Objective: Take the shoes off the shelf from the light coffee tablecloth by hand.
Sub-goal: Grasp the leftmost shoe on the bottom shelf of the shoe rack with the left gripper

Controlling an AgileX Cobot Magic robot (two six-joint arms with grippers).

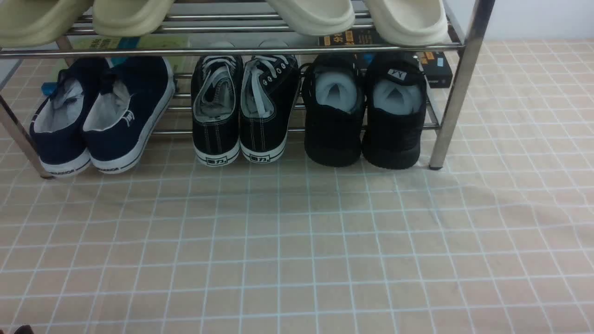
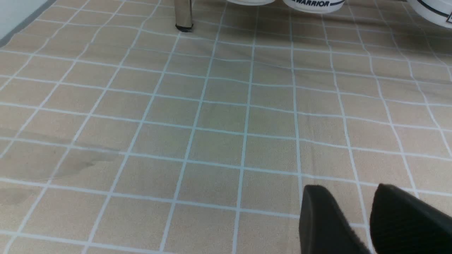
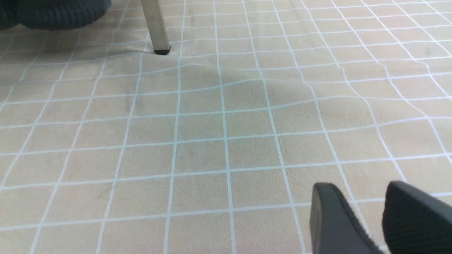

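Navy canvas shoes (image 1: 111,134) are sitting on the bottom tier of the shelf (image 1: 457,93), at the left of the front view. Their heels are facing the camera. The two are lying side by side and touching, with white soles reading WARRIOR and grey lining showing in the openings. The heels are tipping down toward the cloth (image 1: 297,250).

On the same tier, black lace-ups (image 1: 267,125) are occupying the centre of the frame, near the shoes but apart from them. All-black sneakers (image 1: 334,134) are filling the right end, just beside the right front leg.

On the tier above, olive slippers (image 1: 130,16) at upper left and cream slippers (image 1: 315,16) at upper centre and right are overhanging the front bar. A black box (image 1: 438,69) is lying behind the shelf at upper right.

The cloth is covering the whole surface and is wrinkling in front of the right leg.

In the left wrist view, the left gripper (image 2: 349,187) is showing at lower right. Its fingers are standing slightly apart with cloth visible between them, pinching nothing. The WARRIOR soles are lying at the top edge of that frame, well apart from the gripper.

In the right wrist view, the right gripper (image 3: 362,185) is also showing at lower right. Its fingers are likewise parted and gripping nothing. A shelf leg and two sneakers are lying at upper left, well apart from it.
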